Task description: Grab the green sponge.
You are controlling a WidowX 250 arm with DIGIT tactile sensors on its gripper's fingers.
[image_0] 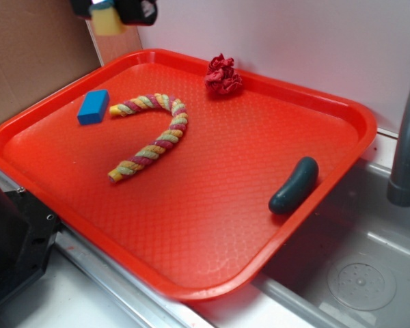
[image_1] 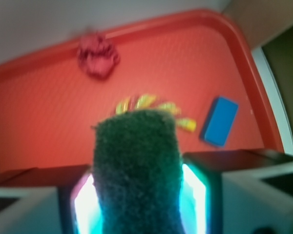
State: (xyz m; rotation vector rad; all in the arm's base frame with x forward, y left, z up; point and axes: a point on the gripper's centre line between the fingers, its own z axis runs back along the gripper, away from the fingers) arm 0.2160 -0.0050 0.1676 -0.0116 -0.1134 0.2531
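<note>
Yellow foam sponge with dark green scouring face (image_1: 136, 170) fills my wrist view, clamped in the gripper (image_0: 113, 9) high above the red plastic tray (image_0: 212, 205). Grasp step looks done; next I'd just hold firm.

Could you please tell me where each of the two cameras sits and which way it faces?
Exterior: in front of and above the tray, looking down; the gripper shows at the top edge, holding the sponge.
Wrist: on the gripper, looking down at the tray past the sponge.
Shared: sponge, blue block, rope, red cloth.
</note>
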